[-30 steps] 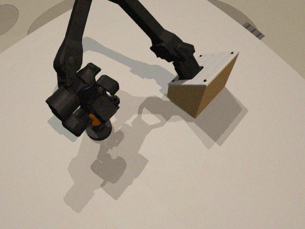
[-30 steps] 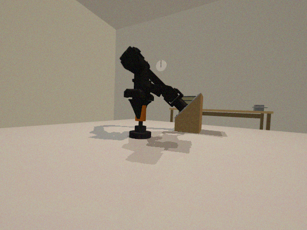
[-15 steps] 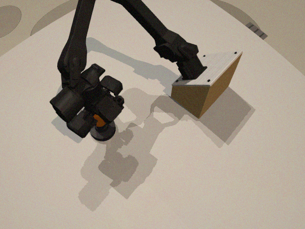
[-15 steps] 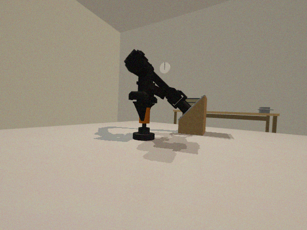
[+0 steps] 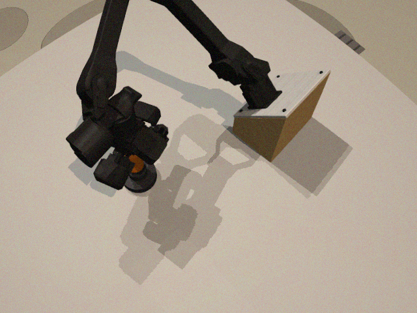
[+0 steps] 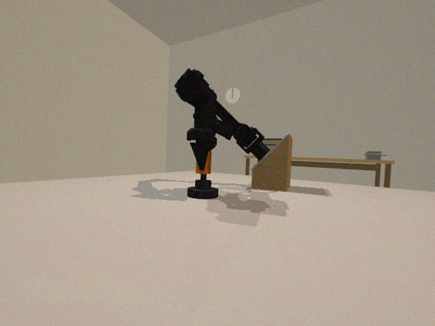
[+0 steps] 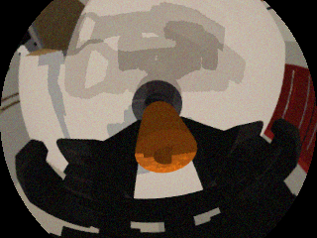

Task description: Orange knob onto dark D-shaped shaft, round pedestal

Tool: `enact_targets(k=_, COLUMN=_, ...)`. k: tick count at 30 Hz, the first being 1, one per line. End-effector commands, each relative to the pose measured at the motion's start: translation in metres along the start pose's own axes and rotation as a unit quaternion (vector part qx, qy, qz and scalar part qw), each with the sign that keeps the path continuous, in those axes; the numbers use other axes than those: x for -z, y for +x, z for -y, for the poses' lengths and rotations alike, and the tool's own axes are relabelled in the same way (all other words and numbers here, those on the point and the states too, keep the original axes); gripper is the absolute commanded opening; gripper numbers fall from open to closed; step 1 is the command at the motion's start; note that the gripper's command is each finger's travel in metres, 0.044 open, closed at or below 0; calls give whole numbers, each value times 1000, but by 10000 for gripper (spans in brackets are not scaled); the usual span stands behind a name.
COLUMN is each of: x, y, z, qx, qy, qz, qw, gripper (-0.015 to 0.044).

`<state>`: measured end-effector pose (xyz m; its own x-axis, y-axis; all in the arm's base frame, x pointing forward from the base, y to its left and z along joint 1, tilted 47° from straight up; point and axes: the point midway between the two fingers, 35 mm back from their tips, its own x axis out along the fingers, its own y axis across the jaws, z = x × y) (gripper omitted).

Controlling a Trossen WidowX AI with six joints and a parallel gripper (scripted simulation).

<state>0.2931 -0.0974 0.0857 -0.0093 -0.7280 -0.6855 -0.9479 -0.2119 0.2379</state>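
Note:
The orange knob [image 5: 136,164] [image 6: 208,163] [image 7: 163,130] is upright between the fingers of my gripper [image 5: 133,160] [image 6: 202,167] [image 7: 160,122], which is shut on it. The round dark pedestal [image 5: 146,182] [image 6: 202,193] [image 7: 140,103] stands on the table under the knob. In the exterior view a short length of the dark shaft [image 6: 203,176] shows between the knob's lower end and the pedestal's raised collar. The knob's lower end is at the shaft, well above the pedestal. The shaft's top, its flat side and the flat side of the knob's hole are hidden.
The arm's base sits on a wedge-shaped wooden block [image 5: 296,117] [image 6: 272,172], with a light sloping top, right of the pedestal in the top and exterior views. Arm shadows fall across the white table [image 5: 269,255] [image 6: 211,274]. A wooden bench [image 6: 334,164] stands in the background.

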Motion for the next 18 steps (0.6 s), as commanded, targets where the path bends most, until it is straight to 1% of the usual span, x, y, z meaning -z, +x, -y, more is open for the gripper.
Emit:
enact_targets(k=1, x=-1, y=1, z=0, qx=0, qy=-18, qz=-1, qw=1000, gripper=0)
enact_targets(k=18, x=-1, y=10, z=0, qx=0, qy=-15, qz=-1, qw=1000, gripper=0)
